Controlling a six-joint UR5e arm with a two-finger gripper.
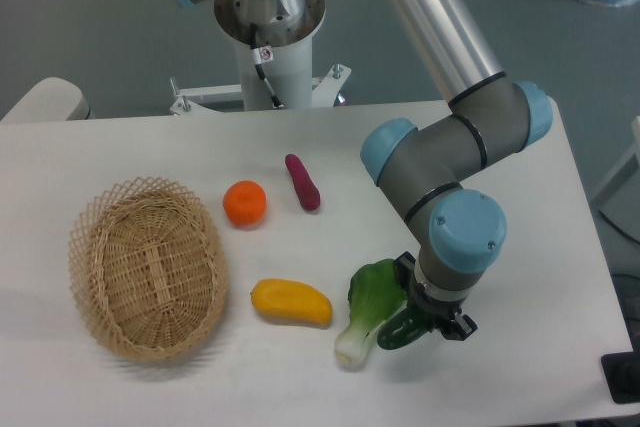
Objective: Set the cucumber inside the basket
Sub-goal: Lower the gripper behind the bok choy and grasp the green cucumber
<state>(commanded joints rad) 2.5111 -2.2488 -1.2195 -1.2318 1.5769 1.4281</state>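
Observation:
The cucumber (398, 333) is dark green and glossy. Only its left end shows, sticking out from under the gripper in the air over the front right of the table, higher than the bok choy. My gripper (432, 319) points straight down over the cucumber. The black fingers show only in part below the blue wrist joint, which hides their tips, so I cannot tell whether they are closed on it. The basket (92, 265) is an oval tan wicker one at the front left, with nothing in it, far to the left of the gripper.
A bok choy (368, 307) lies on the table, lower than the cucumber. A yellow fruit (291, 302) lies between it and the basket. An orange (245, 203) and a purple sweet potato (302, 182) lie further back. The robot base (270, 57) stands at the table's rear edge.

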